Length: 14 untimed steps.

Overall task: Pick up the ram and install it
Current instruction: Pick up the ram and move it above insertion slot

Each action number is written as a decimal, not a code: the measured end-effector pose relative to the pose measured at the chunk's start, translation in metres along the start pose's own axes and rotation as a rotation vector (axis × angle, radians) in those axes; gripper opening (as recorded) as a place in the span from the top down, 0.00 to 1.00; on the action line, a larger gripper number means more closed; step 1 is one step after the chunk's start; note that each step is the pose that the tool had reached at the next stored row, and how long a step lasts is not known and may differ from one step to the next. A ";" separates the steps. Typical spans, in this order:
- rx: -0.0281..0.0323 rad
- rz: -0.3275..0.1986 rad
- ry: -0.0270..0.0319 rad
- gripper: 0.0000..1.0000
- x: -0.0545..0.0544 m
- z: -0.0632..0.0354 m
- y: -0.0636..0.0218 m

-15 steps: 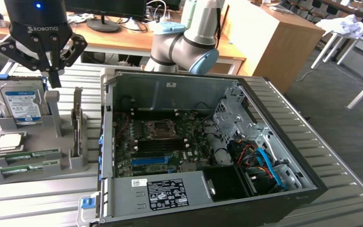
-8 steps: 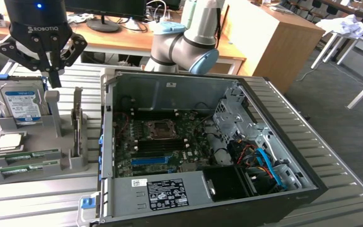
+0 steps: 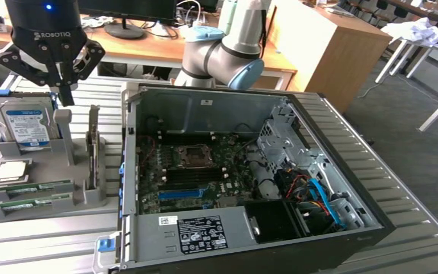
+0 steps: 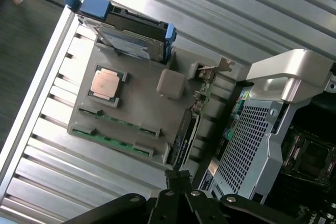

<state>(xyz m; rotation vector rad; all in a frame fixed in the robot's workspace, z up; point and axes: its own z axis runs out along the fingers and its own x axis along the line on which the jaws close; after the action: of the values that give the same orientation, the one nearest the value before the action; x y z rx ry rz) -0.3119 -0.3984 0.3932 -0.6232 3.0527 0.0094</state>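
- Ram (image 3: 40, 187): stood on its long edge in a slot of the grey tray (image 3: 86, 197), at 7 o'clock from my claw, untouched; a second green stick (image 3: 29, 204) stood just beside it.
- Hard drive (image 3: 25, 123): stood upright at the tray's rear.
- My claw (image 3: 67, 94): hung above the tray, fingers pressed together, pinching nothing.
- Computer case (image 3: 203, 108): lay open at 4 o'clock from my claw, motherboard (image 3: 196, 171) exposed.

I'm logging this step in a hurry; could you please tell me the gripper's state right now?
Gripper: shut, holding nothing, above the grey holder where the ram stands.
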 end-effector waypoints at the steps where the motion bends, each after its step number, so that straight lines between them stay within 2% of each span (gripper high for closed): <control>1: -0.0001 -0.004 0.0000 0.90 0.000 0.0000 0.0000; 14: -0.0014 -0.051 0.0000 0.90 0.000 0.0000 0.0000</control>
<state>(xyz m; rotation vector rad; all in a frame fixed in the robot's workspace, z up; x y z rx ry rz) -0.3119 -0.3984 0.3932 -0.7016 3.0358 0.0104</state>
